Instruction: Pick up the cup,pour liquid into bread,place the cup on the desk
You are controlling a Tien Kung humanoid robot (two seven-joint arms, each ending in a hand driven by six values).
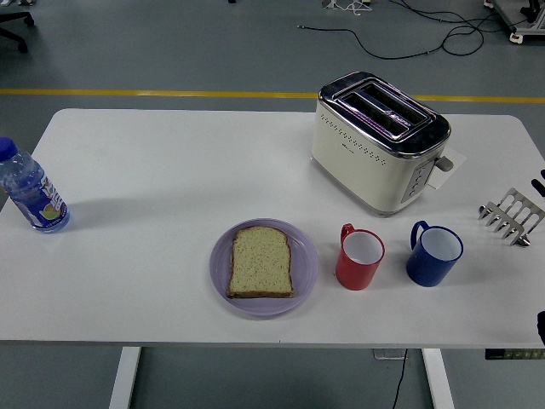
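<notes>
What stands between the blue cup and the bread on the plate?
The red cup stands directly between the blue cup and the bread on the purple plate. It sits apart from both. Carrying the blue cup toward the bread would probably mean lifting it over the red one.

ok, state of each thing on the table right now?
Red cup: upright, looks empty, untouched.
Blue cup: upright, looks empty.
Bread: flat on the purple plate.
Toaster: slots empty.
Bottle: upright, capped.
Metal rack: on the table, empty.
Right hand: barely showing at the edge.
</notes>
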